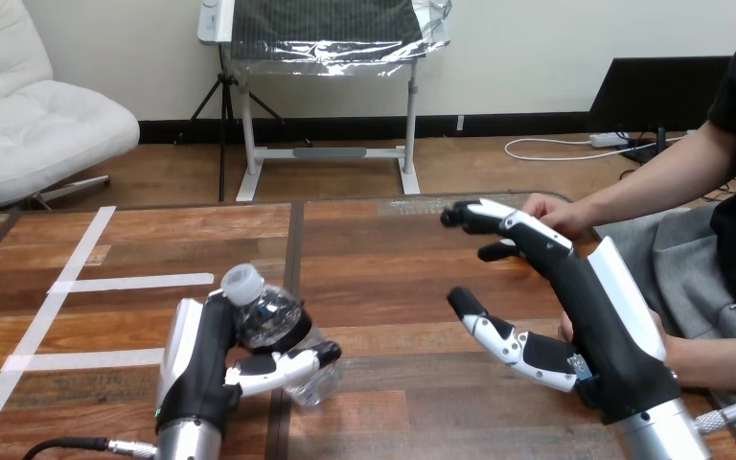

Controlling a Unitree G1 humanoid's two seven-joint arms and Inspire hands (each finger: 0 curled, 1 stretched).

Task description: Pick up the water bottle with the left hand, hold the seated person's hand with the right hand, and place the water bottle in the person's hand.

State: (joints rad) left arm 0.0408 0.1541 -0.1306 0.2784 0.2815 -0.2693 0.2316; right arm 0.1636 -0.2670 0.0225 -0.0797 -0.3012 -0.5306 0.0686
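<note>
A clear water bottle [273,321] with a white cap is tilted over the table at the lower left, cap pointing up and left. My left hand [201,359] is shut on it, with the thumb across its body. My right hand [599,321] is open at the right, its fingers stretched up and left and its thumb spread out. The person's hand [554,213] is at the table's far right, right beside my right fingers near their base; I cannot tell if they touch. The person's other forearm [719,356] comes in from the right, and its hand is mostly hidden behind my right palm.
White tape strips [129,283] cross the wooden table [383,278] at the left. A dark seam runs down the table behind the bottle. The person sits close against the table's right edge.
</note>
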